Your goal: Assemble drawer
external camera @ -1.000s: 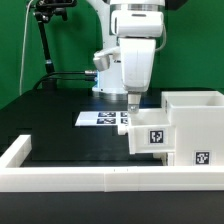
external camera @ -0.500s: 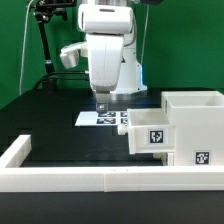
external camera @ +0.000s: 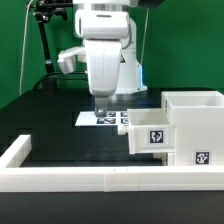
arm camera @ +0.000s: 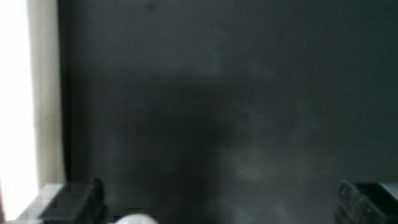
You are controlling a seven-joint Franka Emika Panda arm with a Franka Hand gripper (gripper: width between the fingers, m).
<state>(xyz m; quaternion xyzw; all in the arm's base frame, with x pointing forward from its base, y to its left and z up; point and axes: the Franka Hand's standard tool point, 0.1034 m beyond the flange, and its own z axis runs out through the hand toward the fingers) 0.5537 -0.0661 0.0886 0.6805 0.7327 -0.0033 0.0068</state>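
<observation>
The white drawer housing stands at the exterior view's right, with a tag low on its front. A small white tray with a tag sticks out of its left side. I see no second tray. My gripper hangs to the left of the tray, just above the marker board, and touches no part. In the wrist view the gripper is open and empty over black table. One dark fingertip shows at each lower corner, far apart. A small white rounded bit shows at the frame edge.
A long low white border wall runs along the front and up the exterior view's left side. A black stand with cables is at the back left. A white strip lines one edge of the wrist view.
The arm has moved to the exterior view's left, from above the tray to above the marker board. It has barely moved in the last half second.
</observation>
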